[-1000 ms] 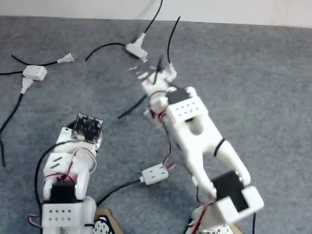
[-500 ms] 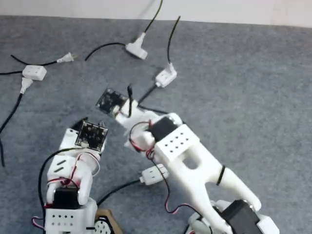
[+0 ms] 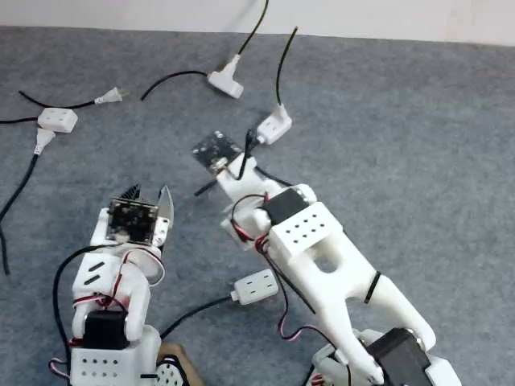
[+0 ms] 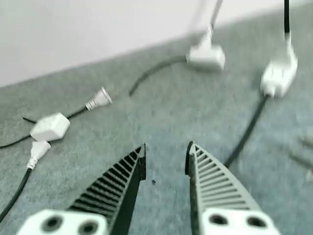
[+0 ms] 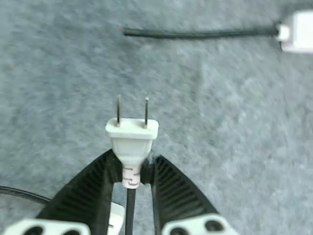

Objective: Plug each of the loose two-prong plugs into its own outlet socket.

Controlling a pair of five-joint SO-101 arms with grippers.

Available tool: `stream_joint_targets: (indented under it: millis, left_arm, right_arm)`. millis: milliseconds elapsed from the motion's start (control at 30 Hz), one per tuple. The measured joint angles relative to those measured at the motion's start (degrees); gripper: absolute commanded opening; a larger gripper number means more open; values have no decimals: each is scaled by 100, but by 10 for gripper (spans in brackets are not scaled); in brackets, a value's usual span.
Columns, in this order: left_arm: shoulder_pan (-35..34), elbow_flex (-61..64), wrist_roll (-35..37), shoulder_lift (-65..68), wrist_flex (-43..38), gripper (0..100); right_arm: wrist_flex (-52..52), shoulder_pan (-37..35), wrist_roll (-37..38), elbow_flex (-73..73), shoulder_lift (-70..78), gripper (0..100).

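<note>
The right gripper (image 5: 132, 164) pinches a white plug (image 5: 132, 133) by its neck, one finger pressed against each side. The two prongs stick out past the fingertips, and the plug's black cord runs back between the fingers. Past the prongs is grey carpet (image 5: 220, 122), then a loose black cable (image 5: 195, 33) that leads to a white socket (image 5: 297, 37). The socket is well apart from the held plug and off to one side of the line the prongs point along.

The left gripper (image 4: 166, 149) is spread, with nothing between its fingers, above the carpet. Ahead of it and to its left lie a white block (image 4: 49, 126) and a second plug (image 4: 98, 99), near each other. A third plug (image 4: 38, 149) lies just beside the block on the nearer side. Farther off sits a white end piece (image 4: 205, 56), too blurred to tell plug from socket.

In the high view a white strip (image 3: 256, 287) lies on the carpet between the two arms, near their bases, with its cord running toward the left arm's base.
</note>
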Motion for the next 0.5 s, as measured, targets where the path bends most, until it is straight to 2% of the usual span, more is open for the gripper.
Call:
stream_joint_targets:
  millis: [100,300,500]
  left_arm:
    - [114,-105,44,0,-18,155]
    - [536,-105,70,114,-281,257]
    - [554,-668,70,1873,-862,258]
  right_arm:
    - [-9,132,0,9,0,9]
    - [-35,141,0,9,0,9]
    - [-35,141,0,35,0,9]
